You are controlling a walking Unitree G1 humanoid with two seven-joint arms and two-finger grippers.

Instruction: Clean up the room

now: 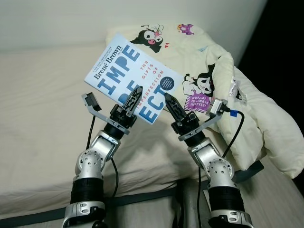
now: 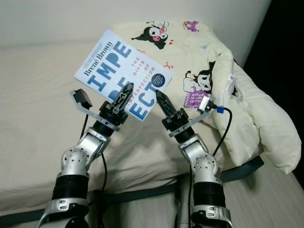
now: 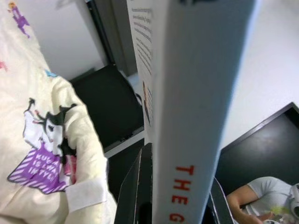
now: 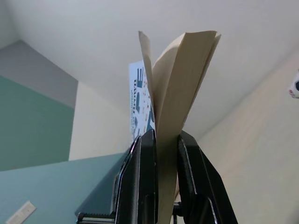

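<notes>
Book hangs above the bed, left gripper clenched on its spine and right gripper on its page edge; equal pressure should prevent twisting.

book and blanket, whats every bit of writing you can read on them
"Brené Brown": book cover, author name.
"THE GIFTS OF IMPERFECTION": cover title; big blue letters partly hidden behind left gripper and right gripper, both clamped on the book.
"THE G": red letters on the book's spine, left wrist view.
Cover's dark round badge and small top line: too small.
Purple print on blanket: "KUROMI IS ALWAYS IN STYLE!".
</notes>
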